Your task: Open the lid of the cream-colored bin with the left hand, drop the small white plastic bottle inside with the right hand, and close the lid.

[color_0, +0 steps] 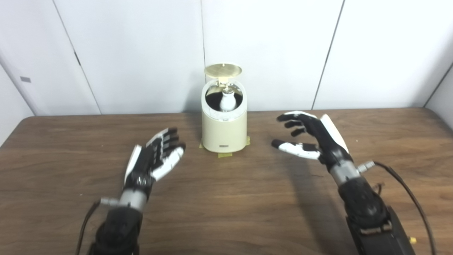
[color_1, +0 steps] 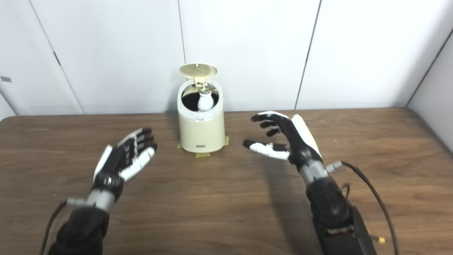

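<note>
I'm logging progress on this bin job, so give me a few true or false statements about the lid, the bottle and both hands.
1. The lid of the cream-colored bin stands open. True.
2. The small white plastic bottle lies on the table. False: it sits inside the bin.
3. The right hand grips the bottle. False: it is open, apart from the bin.
4. The left hand is open, holding nothing. True.

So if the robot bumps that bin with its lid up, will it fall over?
Probably not easily. The bin is squat with a wide flat base, and yellow tape shows at its bottom edge, likely holding it to the table. It looks like light plastic, so a hard shove might still tip it. The raised lid on its thin hinge seems the most fragile part.
</note>
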### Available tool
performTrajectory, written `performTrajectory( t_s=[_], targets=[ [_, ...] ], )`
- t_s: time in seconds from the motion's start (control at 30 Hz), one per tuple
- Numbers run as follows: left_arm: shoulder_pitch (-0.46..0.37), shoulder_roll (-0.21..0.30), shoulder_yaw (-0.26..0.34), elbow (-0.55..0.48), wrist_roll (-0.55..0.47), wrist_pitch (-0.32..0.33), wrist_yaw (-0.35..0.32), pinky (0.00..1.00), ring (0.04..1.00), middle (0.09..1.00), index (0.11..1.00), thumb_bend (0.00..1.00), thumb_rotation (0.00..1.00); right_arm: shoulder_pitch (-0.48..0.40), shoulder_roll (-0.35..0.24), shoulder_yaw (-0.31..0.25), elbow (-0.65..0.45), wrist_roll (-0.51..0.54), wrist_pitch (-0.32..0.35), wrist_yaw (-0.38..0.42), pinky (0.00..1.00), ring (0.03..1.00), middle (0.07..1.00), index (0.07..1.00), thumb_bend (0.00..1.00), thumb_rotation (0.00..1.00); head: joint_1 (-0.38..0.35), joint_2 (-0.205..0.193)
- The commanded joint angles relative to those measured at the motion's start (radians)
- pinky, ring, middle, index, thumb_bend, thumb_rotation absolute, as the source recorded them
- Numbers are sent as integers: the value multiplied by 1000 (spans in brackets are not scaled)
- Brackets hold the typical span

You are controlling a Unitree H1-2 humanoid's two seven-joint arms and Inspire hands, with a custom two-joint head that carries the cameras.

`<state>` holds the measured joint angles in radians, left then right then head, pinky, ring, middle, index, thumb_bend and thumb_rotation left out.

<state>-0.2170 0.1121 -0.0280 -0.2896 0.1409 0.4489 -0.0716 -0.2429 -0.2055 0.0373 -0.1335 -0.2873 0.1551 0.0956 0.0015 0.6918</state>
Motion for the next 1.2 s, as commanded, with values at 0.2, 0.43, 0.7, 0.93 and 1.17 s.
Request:
performTrajectory(
  t_s=[0.2,0.43,0.7,0.93,1.17],
  targets=[
    [-177,46,0,26,-4,-9,-25,772,820,856,900,459,428,107,114,-121,-64,272,-17,-16,813,912,940,917,675,1000,3,-7],
    [-265,69,-23,74,22,3,-37,808,856,876,916,464,542,235,186,-150,-62,328,-106,-66,874,913,933,917,647,953,39,-54],
    [-370,80,-53,199,45,-34,-46,833,888,890,920,453,555,283,226,-164,30,347,-268,-112,879,889,890,887,561,992,53,-102],
    [-483,63,-77,333,65,-85,-31,842,905,904,925,465,544,289,239,-141,65,316,-325,-141,848,872,862,873,530,1000,55,-121],
    [-582,64,-93,449,84,-138,-30,821,901,925,927,492,584,296,233,-131,105,296,-365,-154,836,873,862,875,577,1000,55,-147]
  ],
)
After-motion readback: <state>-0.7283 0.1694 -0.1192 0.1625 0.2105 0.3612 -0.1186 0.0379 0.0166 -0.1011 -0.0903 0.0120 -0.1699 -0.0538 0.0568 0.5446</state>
